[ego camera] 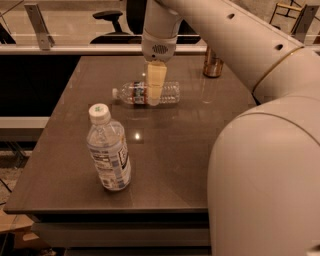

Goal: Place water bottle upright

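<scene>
Dark brown desk [190,165] fronts a glass rail with an office chair [107,15] behind it. The water bottle [170,92] lies on its side at the far middle, cap pointing left, its red-and-dark label unreadable. The end effector [154,99] hangs down over the bottle's middle, covering part of it; whether it is apart or clamped, I cannot tell. A wider bottle [109,150] stands upright near left, its white cap marked green and its label print illegible. A brown can [213,62] stands far right.
</scene>
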`<state>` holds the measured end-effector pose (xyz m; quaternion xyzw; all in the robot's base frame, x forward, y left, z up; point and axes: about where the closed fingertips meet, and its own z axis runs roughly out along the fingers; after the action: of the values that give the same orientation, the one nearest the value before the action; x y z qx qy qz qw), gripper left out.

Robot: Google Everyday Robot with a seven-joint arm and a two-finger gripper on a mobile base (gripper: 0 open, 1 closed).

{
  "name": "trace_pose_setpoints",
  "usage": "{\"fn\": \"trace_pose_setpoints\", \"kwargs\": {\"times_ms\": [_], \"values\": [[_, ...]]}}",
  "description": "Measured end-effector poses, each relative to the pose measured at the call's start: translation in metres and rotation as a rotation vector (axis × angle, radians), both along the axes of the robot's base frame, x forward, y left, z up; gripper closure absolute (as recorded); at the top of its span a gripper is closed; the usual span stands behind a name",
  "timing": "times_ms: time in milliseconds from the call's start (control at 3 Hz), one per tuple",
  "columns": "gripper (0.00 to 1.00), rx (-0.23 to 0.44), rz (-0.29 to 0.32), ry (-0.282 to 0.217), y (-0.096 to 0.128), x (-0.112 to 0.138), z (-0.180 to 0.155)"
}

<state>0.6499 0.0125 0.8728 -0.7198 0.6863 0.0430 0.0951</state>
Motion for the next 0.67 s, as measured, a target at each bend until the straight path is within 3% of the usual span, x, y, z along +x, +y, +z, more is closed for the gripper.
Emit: {"fn": "trace_pose_setpoints", "kwargs": {"times_ms": [667], "values": [[0.0, -0.054, -0.026, 0.028, 0.012, -0.014, -0.027]]}}
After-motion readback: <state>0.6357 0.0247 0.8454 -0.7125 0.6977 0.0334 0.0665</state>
